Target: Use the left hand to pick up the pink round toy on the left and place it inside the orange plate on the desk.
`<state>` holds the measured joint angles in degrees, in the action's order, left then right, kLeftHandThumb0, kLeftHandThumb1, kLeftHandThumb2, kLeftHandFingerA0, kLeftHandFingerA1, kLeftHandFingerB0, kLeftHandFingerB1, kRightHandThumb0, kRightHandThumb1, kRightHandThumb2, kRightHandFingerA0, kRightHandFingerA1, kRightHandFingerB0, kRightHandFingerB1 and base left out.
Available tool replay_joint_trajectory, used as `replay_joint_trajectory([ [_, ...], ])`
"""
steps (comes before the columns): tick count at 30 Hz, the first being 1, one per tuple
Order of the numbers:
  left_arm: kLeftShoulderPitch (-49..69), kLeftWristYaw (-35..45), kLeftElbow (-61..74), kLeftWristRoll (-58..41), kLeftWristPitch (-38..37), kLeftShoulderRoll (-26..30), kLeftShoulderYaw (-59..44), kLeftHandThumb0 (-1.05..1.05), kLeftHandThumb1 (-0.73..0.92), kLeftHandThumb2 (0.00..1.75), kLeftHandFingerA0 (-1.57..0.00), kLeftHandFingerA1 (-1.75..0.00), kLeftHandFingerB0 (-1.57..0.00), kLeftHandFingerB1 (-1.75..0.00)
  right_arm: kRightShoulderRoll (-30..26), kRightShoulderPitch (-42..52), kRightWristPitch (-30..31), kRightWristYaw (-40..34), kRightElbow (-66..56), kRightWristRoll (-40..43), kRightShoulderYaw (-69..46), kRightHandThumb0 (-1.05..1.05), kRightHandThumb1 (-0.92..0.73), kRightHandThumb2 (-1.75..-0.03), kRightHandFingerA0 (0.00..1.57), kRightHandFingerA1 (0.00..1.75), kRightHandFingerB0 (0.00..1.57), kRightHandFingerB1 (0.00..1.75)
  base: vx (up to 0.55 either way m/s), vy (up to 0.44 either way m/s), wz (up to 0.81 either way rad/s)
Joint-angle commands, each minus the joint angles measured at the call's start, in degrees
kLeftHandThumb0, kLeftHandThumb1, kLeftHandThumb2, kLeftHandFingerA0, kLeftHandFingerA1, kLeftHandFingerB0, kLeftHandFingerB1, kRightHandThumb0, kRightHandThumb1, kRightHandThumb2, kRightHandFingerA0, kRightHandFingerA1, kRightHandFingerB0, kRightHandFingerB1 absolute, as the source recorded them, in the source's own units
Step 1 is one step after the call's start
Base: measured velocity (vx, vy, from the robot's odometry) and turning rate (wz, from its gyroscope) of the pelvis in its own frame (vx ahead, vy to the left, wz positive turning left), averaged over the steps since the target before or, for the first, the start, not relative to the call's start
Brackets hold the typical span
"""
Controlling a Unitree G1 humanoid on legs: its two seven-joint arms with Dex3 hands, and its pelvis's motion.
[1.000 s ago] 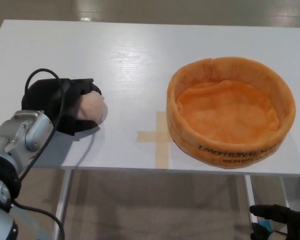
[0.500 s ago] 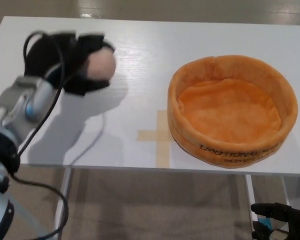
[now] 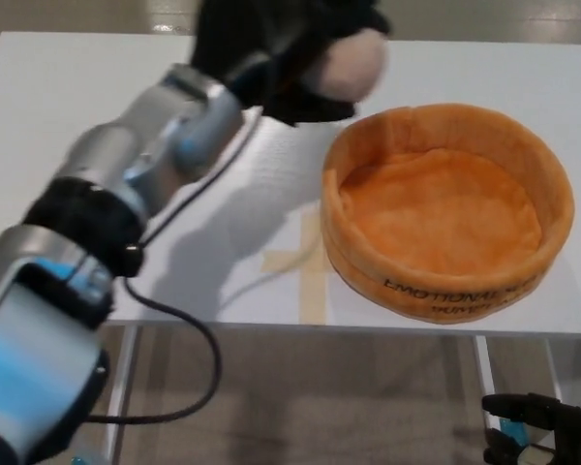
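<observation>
My left hand is raised above the white desk, shut on the pink round toy. The toy hangs in the air by the orange plate's far-left rim, above the desk and beside the plate, not over its hollow. The plate is a soft round orange basket with black lettering on its front wall, standing at the desk's right. My left forearm stretches diagonally across the left of the picture. My right hand hangs below the desk edge at the bottom right, fingers apart and holding nothing.
A tan tape cross is stuck on the desk in front of the plate's left side. A black cable loops down from my left arm past the desk's front edge. The floor shows below the desk.
My left hand has lifted the pink toy off the desk's left side and carried it up and to the right, close to the plate's rim. The right hand has stayed put.
</observation>
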<state>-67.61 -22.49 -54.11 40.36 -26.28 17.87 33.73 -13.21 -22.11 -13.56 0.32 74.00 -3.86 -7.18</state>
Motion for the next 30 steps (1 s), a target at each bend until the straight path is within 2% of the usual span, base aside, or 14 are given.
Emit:
replay_joint_trajectory([
  [1, -1.19, -0.53, 0.87, 5.01, 2.52, -5.49, 3.19, -0.28, 0.60, 0.61, -0.95, -1.45, -0.87, -0.52, 0.37, 0.15, 0.82, 0.07, 0.35, 0.33, -0.22, -0.20, -0.62, -0.58, 0.79, 0.57, 0.68, 0.51, 0.00, 0.000, 0.00],
  [11, 1.75, 0.27, -1.12, 5.48, 1.65, -9.41, 4.94, -0.30, 0.63, 0.61, -0.96, -1.41, -0.77, -0.49, 0.36, -0.06, 0.65, 0.42, 0.33, 0.39, -0.44, -0.20, -0.62, -0.58, 0.78, 0.56, 0.69, 0.51, 0.00, 0.000, 0.00],
  [12, 2.22, 1.41, -1.60, 5.78, 2.59, -9.71, 5.33, -0.32, 0.69, 0.62, -0.94, -1.34, -0.77, -0.48, 0.28, -0.12, 0.86, 0.56, 0.30, 0.35, -0.38, -0.20, -0.62, -0.58, 0.77, 0.55, 0.68, 0.51, 0.00, 0.000, 0.00],
  [13, 2.22, 1.41, -1.60, 5.78, 2.59, -9.71, 5.33, -0.32, 0.69, 0.62, -0.94, -1.34, -0.77, -0.48, 0.28, -0.12, 0.86, 0.56, 0.30, 0.35, -0.38, -0.20, -0.62, -0.58, 0.77, 0.55, 0.68, 0.51, 0.00, 0.000, 0.00],
  [14, 2.51, 4.91, -1.87, 5.72, 3.94, -9.82, 5.75, -0.30, 0.63, 0.59, -0.85, -1.20, -0.71, -0.44, 0.29, -0.03, 0.53, 0.43, 0.22, 0.26, -0.32, -0.19, -0.61, -0.58, 0.78, 0.56, 0.69, 0.51, 0.00, 0.000, 0.00],
  [15, 2.53, 5.79, -1.89, 5.66, 4.23, -9.83, 5.82, -0.30, 0.63, 0.59, -0.85, -1.20, -0.71, -0.44, 0.30, 0.00, 0.42, 0.38, 0.20, 0.24, -0.31, -0.19, -0.61, -0.58, 0.78, 0.56, 0.69, 0.51, 0.00, 0.000, 0.00],
  [16, 2.56, 7.79, -1.99, 5.20, 4.87, -9.93, 5.73, -0.41, 0.60, 0.59, -0.70, -0.45, -0.53, -0.37, 0.28, -0.03, 0.37, 0.30, 0.21, 0.15, -0.23, -0.20, -0.61, -0.58, 0.78, 0.56, 0.69, 0.51, 0.00, 0.000, 0.00],
  [17, 2.58, 9.00, -2.02, 4.89, 5.27, -10.01, 5.62, -0.41, 0.60, 0.59, -0.70, -0.45, -0.53, -0.37, 0.26, -0.06, 0.37, 0.27, 0.23, 0.09, -0.18, -0.20, -0.61, -0.58, 0.78, 0.56, 0.69, 0.51, 0.00, 0.000, 0.00],
  [18, 2.20, 13.01, -2.63, 4.74, 6.67, -10.11, 5.98, -0.81, 0.61, 0.59, -0.01, -0.23, -0.09, -0.27, 0.32, -0.12, 0.45, 0.18, 0.27, 0.03, -0.13, -0.21, -0.61, -0.58, 0.79, 0.56, 0.69, 0.51, 0.00, 0.000, 0.00],
  [19, 1.94, 15.92, -2.99, 4.69, 7.71, -10.17, 6.23, -0.81, 0.61, 0.59, -0.01, -0.23, -0.09, -0.27, 0.36, -0.16, 0.51, 0.11, 0.31, -0.01, -0.09, -0.21, -0.61, -0.58, 0.79, 0.56, 0.69, 0.51, 0.00, 0.000, 0.00],
  [20, 1.69, 20.07, -3.49, 4.37, 8.81, -10.03, 6.43, -0.90, 0.51, 0.93, 0.00, 0.00, 0.00, -0.08, 0.48, -0.28, 0.64, 0.24, 0.43, 0.11, -0.19, -0.20, -0.61, -0.58, 0.78, 0.56, 0.69, 0.51, 0.00, 0.000, 0.00],
  [22, 1.72, 20.93, -3.62, 4.25, 8.89, -9.86, 6.35, -0.90, 0.50, 0.93, 0.00, 0.00, 0.00, -0.05, 0.53, -0.37, 0.66, 0.37, 0.46, 0.17, -0.22, -0.20, -0.62, -0.58, 0.78, 0.55, 0.69, 0.51, 0.00, 0.000, 0.00],
  [23, 1.71, 21.19, -3.63, 4.17, 8.85, -9.78, 6.28, -1.02, 0.62, 0.66, 0.00, -0.02, 0.00, -0.10, 0.55, -0.42, 0.78, 0.36, 0.44, 0.25, -0.28, -0.20, -0.61, -0.58, 0.77, 0.55, 0.69, 0.51, 0.00, 0.000, 0.00],
  [30, 0.89, 25.52, -1.16, 2.69, 8.85, -9.19, 4.90, -1.04, 0.62, 0.62, 0.00, 0.00, 0.00, -0.12, 0.40, -0.58, 0.61, 0.45, 0.31, 0.19, -0.21, -0.19, -0.62, -0.58, 0.76, 0.55, 0.67, 0.50, 0.00, 0.000, 0.00],
])
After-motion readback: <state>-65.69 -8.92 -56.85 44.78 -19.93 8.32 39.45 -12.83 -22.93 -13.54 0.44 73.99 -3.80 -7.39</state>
